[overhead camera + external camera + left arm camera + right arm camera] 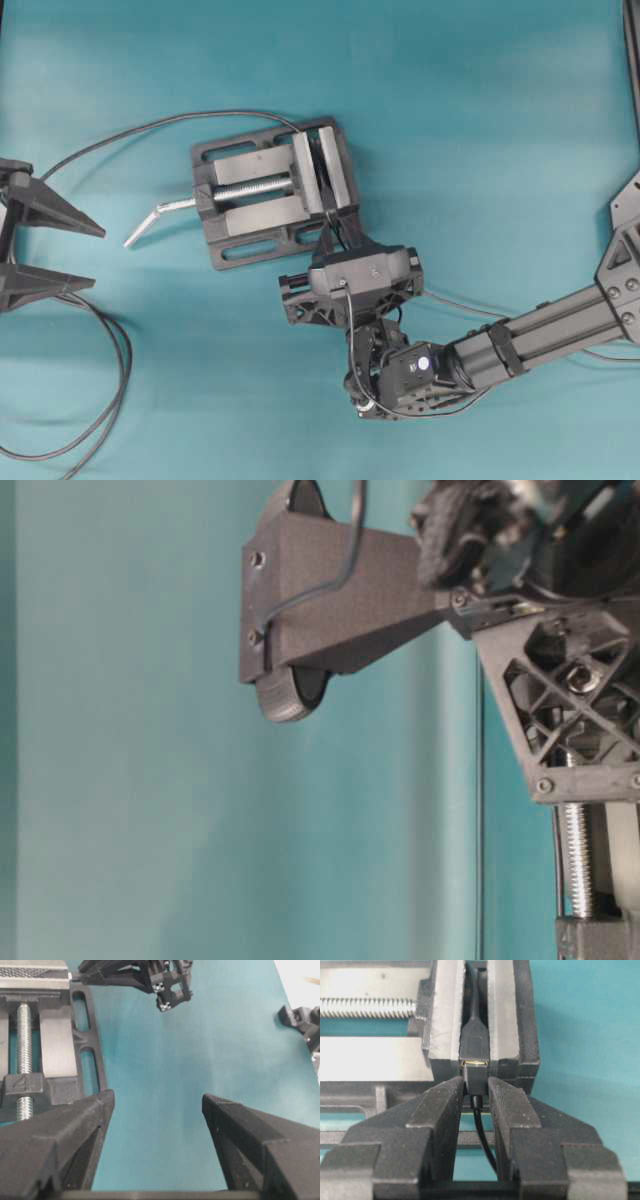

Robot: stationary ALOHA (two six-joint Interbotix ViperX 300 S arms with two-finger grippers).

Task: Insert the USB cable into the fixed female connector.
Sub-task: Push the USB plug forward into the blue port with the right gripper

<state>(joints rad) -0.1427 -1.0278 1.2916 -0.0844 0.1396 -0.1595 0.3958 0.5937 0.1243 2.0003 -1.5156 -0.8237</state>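
A black bench vise [270, 190] sits on a teal table [480, 120]. The fixed female connector [472, 1045] is clamped between its jaws. Right at the vise's edge, the right gripper [476, 1091] pinches the USB cable [475, 1077] plug against that connector. Left of the vise, the left gripper [88, 257] is spread wide, holding nothing.

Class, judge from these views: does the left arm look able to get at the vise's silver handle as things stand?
Probably yes. The left gripper stands open, and only bare teal mat lies between it and the silver handle. The right gripper is busy at the vise's far end.
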